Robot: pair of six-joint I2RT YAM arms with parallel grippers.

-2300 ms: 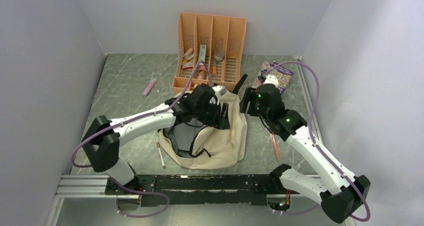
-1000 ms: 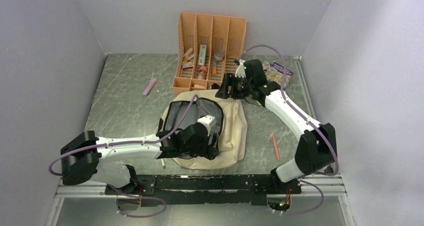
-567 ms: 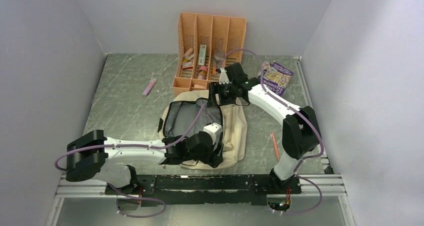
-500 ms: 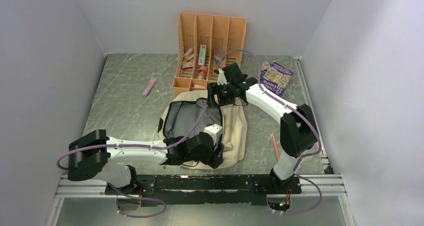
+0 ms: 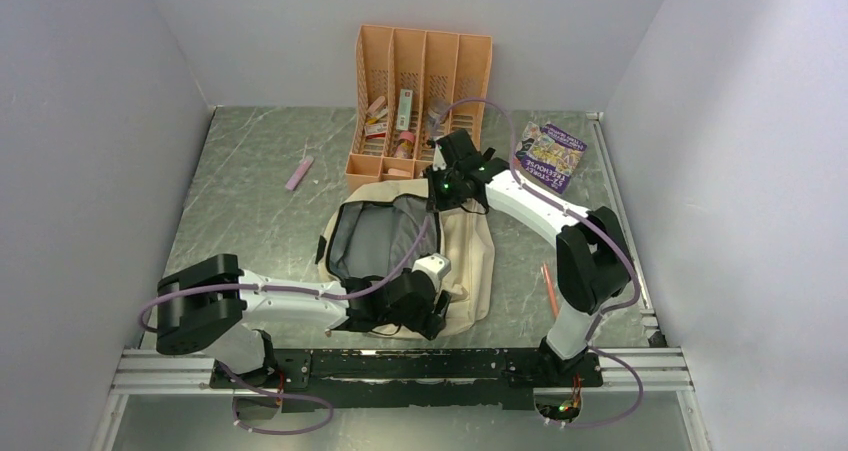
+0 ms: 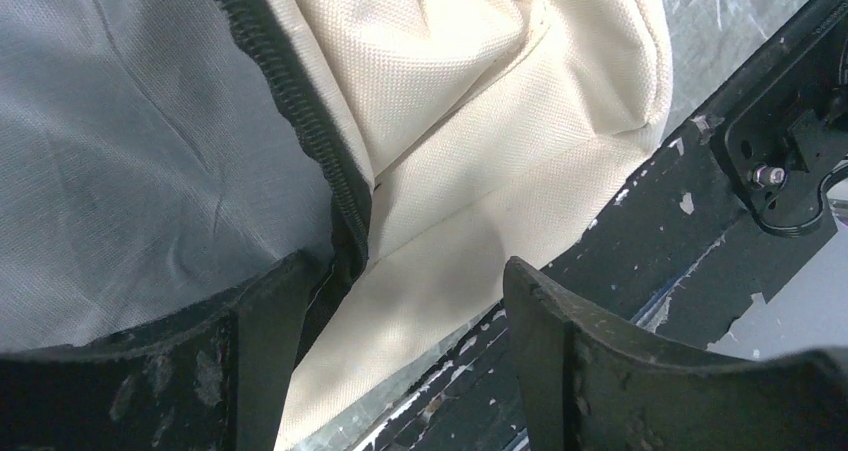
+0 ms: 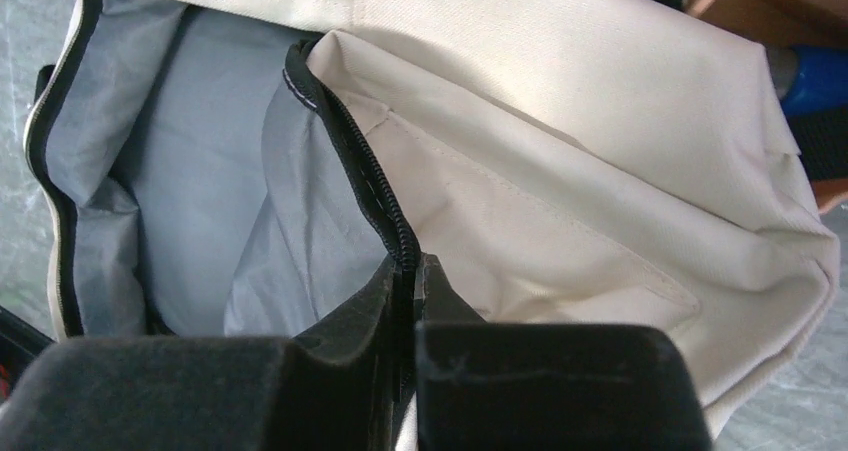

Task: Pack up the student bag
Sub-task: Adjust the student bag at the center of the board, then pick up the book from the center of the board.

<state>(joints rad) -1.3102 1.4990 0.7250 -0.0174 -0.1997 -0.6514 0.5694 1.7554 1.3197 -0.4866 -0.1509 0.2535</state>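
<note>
While the student bag is lying flat on the marbled table between the arm bases and the orange slotted organiser, its long axis is running near-to-far and its unzipped mouth is gaping upward on the left half, exposing smooth grey lining inside woven cream fabric. The right gripper, open half a second earlier, is now pinching the black toothed zipper trim at the far rim. The left gripper is standing with jaws apart, straddling the zipper edge at the near end, its arm having drawn closer to the base rail.
</note>
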